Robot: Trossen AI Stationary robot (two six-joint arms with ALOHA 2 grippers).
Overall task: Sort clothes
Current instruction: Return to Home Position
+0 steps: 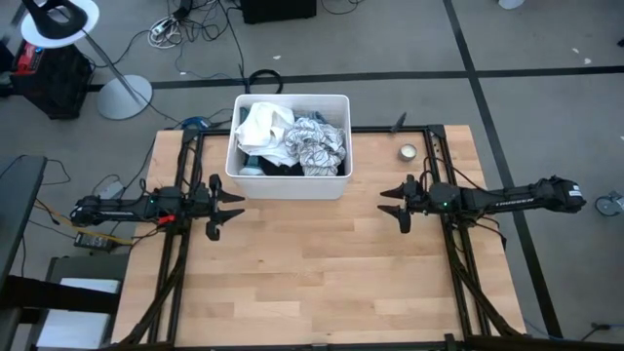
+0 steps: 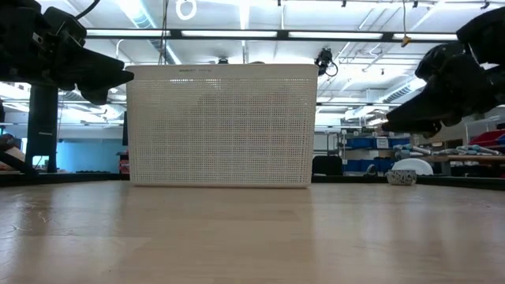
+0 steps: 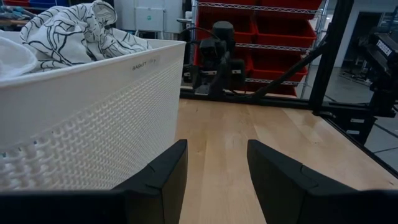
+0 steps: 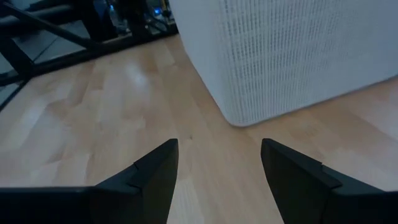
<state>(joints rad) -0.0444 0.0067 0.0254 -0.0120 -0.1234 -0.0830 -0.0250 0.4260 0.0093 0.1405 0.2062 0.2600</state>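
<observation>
The clothes [image 1: 290, 139] lie piled in a white plastic tub [image 1: 331, 185] at the table's far middle: a white garment, a white-grey patterned one [image 3: 74, 31], a black one and a bit of light blue. My left gripper [image 1: 232, 207] is open and empty, left of the tub's near left corner. My right gripper [image 1: 390, 205] is open and empty, right of the tub's near right corner. Both point toward the table's middle.
A small round tin [image 1: 408, 152] sits on the table to the right of the tub. The wooden table top [image 1: 312, 273] stretches bare between the grippers and the near edge. Dark frame rails run along the table's left and right sides.
</observation>
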